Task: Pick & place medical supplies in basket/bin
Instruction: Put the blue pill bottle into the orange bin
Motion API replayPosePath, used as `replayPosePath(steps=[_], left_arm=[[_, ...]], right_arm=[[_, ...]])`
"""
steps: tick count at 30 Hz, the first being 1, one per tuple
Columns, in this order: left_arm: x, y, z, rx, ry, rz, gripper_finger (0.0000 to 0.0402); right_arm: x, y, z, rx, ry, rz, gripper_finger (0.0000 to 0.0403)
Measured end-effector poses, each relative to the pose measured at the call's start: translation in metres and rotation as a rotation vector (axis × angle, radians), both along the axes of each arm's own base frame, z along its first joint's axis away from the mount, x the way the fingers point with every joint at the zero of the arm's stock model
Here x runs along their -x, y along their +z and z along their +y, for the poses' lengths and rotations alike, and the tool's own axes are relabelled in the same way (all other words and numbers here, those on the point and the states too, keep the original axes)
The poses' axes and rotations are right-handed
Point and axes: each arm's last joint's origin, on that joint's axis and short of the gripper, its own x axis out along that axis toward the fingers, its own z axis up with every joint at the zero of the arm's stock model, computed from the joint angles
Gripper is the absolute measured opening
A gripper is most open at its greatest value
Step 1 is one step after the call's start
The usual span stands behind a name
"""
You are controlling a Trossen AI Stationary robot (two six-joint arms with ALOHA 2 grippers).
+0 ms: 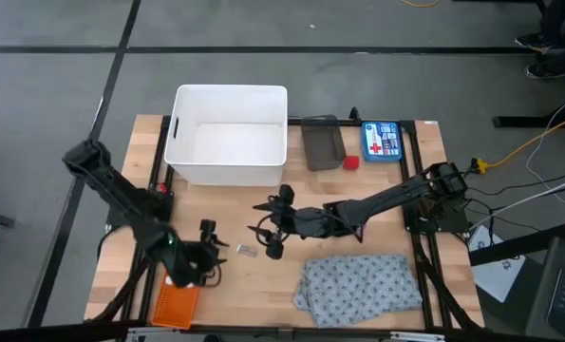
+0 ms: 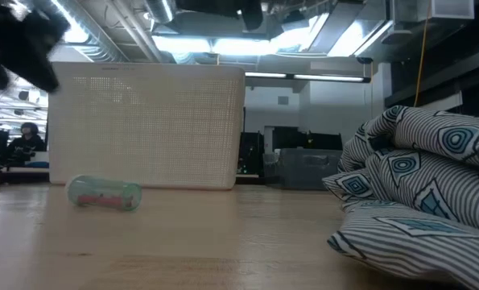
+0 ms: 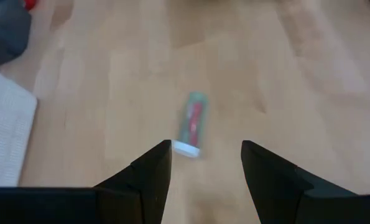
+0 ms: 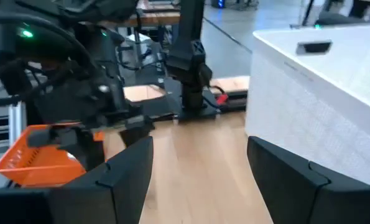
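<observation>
A small clear tube [image 3: 191, 123] with green and red contents is lying on its side on the wooden worktop [image 1: 263, 285], near the middle and toward the near edge. The left pincer [image 3: 203, 168] is hovering just beside the tube, on its left, with both fingers spread wide and nothing between them. The orange basket [image 1: 176, 306] is resting at the near-left corner of the worktop, just beside the left arm. The right pincer [image 1: 271, 231] is reaching in from the right, sitting just right of the tube; its fingers are standing apart and gripping nothing. The grey patterned cloth [image 1: 358, 285] is lying bunched at the near right. The white tub [image 1: 229, 135] is standing at the far centre-left. Right of it are lying a dark grey open bin, a small red block [image 1: 351, 162] and a blue box [image 1: 381, 141].
</observation>
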Motion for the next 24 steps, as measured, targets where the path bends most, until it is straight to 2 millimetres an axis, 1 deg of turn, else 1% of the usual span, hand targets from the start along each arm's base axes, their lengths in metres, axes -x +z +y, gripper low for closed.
replayPosePath(steps=[3, 8, 15, 19, 24], left_arm=[[-0.001, -0.014, 0.012, 0.007, -0.002, -0.033, 0.0192], [-0.007, -0.032, 0.025, 0.023, -0.017, -0.051, 0.0192], [-0.013, -0.041, 0.031, 0.054, -0.066, -0.139, 0.0191], [-0.012, -0.051, 0.036, 0.059, -0.062, -0.117, 0.0191], [-0.015, -0.057, 0.039, 0.067, -0.062, -0.087, 0.0191]], right_arm=[[0.001, -0.004, -0.001, -0.024, -0.012, 0.033, 0.0262], [0.001, -0.005, -0.001, -0.054, -0.023, 0.042, 0.0262], [0.001, -0.005, -0.001, -0.074, -0.028, 0.038, 0.0262], [0.001, -0.005, -0.001, -0.088, -0.031, 0.036, 0.0262], [0.002, -0.005, 0.0, -0.091, -0.022, 0.037, 0.0262]])
